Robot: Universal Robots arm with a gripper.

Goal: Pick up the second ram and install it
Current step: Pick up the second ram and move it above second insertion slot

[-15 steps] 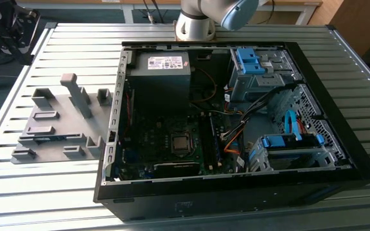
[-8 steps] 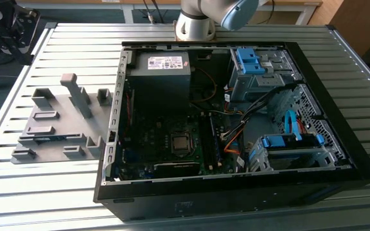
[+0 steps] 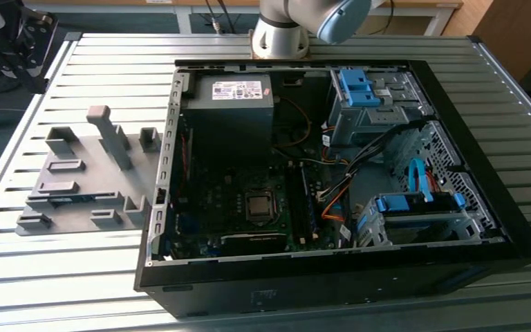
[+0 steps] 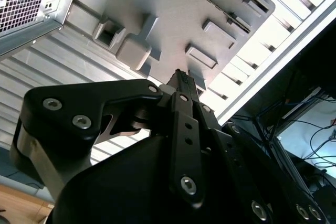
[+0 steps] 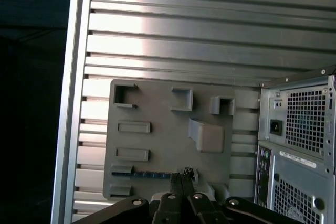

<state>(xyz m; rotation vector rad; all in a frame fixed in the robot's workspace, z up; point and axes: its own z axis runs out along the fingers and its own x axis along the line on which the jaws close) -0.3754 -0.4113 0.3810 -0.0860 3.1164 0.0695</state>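
On the slatted metal table (image 3: 90, 76), at the exterior view's left, a grey fixture plate (image 3: 90, 169) lies just beside the open computer case (image 3: 339, 294). Second ram (image 3: 66, 199): thin blue-green stick, resting along the plate's near edge, its ends seated between small grey blocks (image 3: 33, 221). Judgement: the blocks keep the stick at a fixed spot and heading so it can be approached the same way each time. Not yet lifted.

Fingers (image 5: 172, 196): in the first wrist view the two dark bars run side by side and meet at their tips with nothing between them, so closed and empty. The second wrist view gives the same reading of the fingers (image 4: 182, 108), seen edge-on. The tips line up over one end of the second ram (image 5: 149, 174), but the whole plate is seen around them, so the judgement is that they hang well above it, apart and not touching.

Arm (image 3: 284, 28): base stands at the far side of the table, behind the case.

Case lies on its side, open upward, power supply (image 3: 233, 90) at the far end, board (image 3: 247, 207) exposed below it. Judgement: this gives a straight downward path to the memory slots. Whether a stick already sits there cannot be told.
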